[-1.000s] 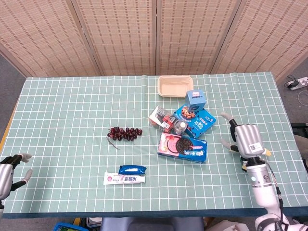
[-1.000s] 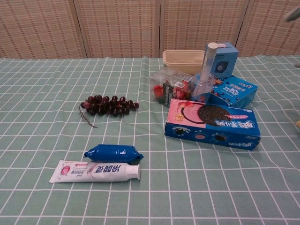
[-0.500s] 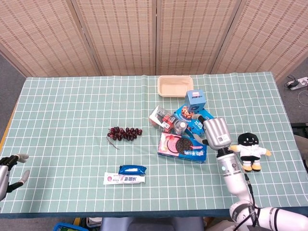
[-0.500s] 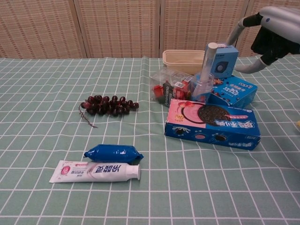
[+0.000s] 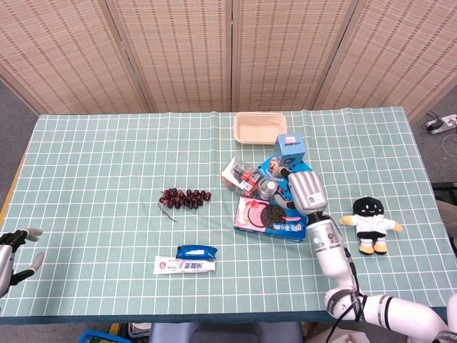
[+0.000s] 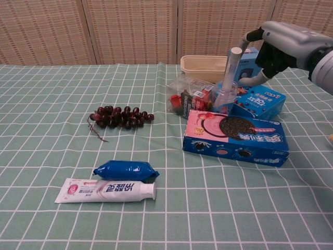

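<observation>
The right hand [image 6: 273, 49] hangs above the blue boxes, near the top of the tall bottle [image 6: 227, 83], with its fingers apart and nothing in them. The bottle stands upright between the cookie box [image 6: 237, 137] in front and the small blue box [image 6: 250, 65] behind. The left hand [image 5: 13, 250] is at the table's left edge, well apart from everything, fingers spread and empty. A plush toy [image 5: 370, 223] lies to the right of the cookie box.

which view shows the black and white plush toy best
The head view: the black and white plush toy lies whole on the green checked tablecloth, beside the right arm. The chest view shows at most a sliver at its right edge.
</observation>
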Motion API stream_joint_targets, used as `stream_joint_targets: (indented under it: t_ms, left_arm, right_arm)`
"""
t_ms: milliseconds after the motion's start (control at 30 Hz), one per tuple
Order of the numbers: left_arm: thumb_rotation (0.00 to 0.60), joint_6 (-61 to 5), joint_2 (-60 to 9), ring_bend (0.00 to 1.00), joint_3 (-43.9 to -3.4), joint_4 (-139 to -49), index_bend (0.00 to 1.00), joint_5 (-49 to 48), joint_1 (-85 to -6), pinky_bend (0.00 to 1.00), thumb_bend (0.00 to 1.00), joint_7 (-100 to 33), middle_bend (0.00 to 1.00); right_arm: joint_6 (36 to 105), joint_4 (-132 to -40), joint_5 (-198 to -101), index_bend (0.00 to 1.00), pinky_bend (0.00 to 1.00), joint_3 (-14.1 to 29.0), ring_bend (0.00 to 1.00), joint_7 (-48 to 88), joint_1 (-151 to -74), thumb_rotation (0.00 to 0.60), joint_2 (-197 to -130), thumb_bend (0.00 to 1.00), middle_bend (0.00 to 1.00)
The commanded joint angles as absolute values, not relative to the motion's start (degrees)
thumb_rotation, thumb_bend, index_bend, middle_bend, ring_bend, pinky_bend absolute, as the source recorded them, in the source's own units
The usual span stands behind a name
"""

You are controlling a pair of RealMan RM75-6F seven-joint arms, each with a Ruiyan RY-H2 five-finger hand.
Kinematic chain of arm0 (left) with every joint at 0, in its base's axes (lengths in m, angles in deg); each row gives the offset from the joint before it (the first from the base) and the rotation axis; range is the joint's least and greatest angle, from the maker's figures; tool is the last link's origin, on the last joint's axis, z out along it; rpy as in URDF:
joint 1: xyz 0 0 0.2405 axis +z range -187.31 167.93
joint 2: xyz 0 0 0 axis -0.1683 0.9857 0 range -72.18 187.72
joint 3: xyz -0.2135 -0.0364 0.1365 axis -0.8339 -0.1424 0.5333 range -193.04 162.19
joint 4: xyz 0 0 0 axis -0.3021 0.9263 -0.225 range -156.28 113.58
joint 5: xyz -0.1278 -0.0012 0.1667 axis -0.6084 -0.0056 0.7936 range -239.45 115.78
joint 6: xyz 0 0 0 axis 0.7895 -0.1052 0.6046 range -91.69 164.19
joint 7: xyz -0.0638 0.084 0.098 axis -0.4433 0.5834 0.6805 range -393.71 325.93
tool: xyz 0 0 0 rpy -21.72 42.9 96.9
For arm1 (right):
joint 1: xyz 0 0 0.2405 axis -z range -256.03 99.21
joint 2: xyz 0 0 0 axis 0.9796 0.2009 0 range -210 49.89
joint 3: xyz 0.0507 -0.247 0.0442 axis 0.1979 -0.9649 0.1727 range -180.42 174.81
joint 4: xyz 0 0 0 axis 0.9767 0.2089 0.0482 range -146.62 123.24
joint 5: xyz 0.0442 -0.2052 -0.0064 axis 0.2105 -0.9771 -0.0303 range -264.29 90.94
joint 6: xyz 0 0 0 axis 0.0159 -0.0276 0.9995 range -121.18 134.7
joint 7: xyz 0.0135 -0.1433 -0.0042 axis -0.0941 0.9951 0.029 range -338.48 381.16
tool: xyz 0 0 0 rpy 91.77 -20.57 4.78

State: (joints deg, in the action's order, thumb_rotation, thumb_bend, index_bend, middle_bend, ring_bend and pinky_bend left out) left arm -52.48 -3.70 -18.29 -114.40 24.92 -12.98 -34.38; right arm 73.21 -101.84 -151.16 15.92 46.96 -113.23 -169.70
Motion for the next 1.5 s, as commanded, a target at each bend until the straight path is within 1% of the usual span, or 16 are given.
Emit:
stream_joint_targets:
  t_ms: [33, 467, 733, 1267, 1500]
  left_arm:
    - [0.600, -52.45, -3.71, 0.44, -18.29, -114.38, 0.45, 24.91, -12.99, 0.63, 0.33, -34.36, 0.45]
    - [0.600, -52.23, -3.57, 0.44, -18.44, -114.47, 0.45, 24.59, -13.02, 0.63, 0.33, -34.82, 0.45]
    - [0.600, -52.41, -3.27, 0.44, -18.63, -114.51, 0.45, 24.35, -12.89, 0.63, 0.33, -35.25, 0.45]
    - [0.600, -52.34, -2.99, 0.44, -18.79, -114.86, 0.46, 24.04, -12.83, 0.63, 0.33, -35.09, 0.45]
    - [0.600, -52.10, -3.04, 0.44, -18.83, -114.82, 0.46, 23.84, -12.90, 0.63, 0.33, -34.90, 0.45]
  right_arm:
    - [72.78, -100.92, -150.78, 0.39, 1.00, 15.86, 1.00, 46.14, -113.81, 0.600, -170.35, 0.20, 1.00]
    - [71.53, -97.34, -149.93, 0.43, 1.00, 15.78, 1.00, 43.23, -116.19, 0.600, -172.88, 0.21, 1.00]
    - [71.75, -95.89, -150.11, 0.48, 1.00, 15.47, 1.00, 42.05, -116.90, 0.600, -173.92, 0.23, 1.00]
    - [72.77, -95.55, -149.33, 0.52, 1.00, 14.69, 1.00, 42.38, -116.62, 0.600, -173.40, 0.24, 1.00]
    - [73.31, -95.25, -149.52, 0.58, 1.00, 14.75, 1.00, 42.13, -116.71, 0.600, -173.43, 0.28, 1.00]
